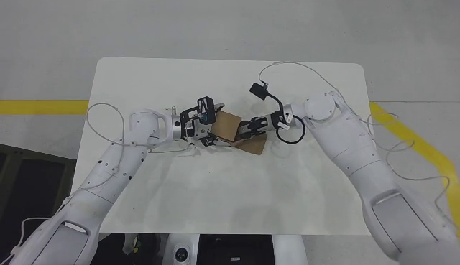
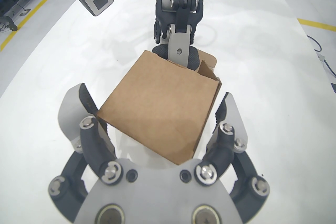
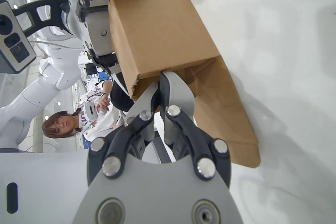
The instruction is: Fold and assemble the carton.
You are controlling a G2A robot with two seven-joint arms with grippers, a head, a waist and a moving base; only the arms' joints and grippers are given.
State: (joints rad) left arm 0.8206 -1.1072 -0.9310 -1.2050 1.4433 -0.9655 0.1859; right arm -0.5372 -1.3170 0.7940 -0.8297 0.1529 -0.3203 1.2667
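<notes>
Cardboard carton point(image 1: 228, 125) held at mid-table point(image 1: 215, 193), half erected. My left gripper point(image 2: 156, 92) is open around it; my right gripper point(image 3: 159, 78) is pinched on the open end's edge. Step in hand: squaring the body. Next, I judge: fold in the end flap point(image 3: 223, 117).

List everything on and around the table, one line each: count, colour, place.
carton: one, brown, mid-table between the two grippers, partly folded, one flap sticking out in the air.
table: one, white, under both arms.
floor tape: two stretches, yellow, on the grey floor at either side of the table.
left gripper: one, grey and black, fingers open on either side of the carton.
right gripper: one, grey and black, pinching the carton's wall at its open end.
</notes>
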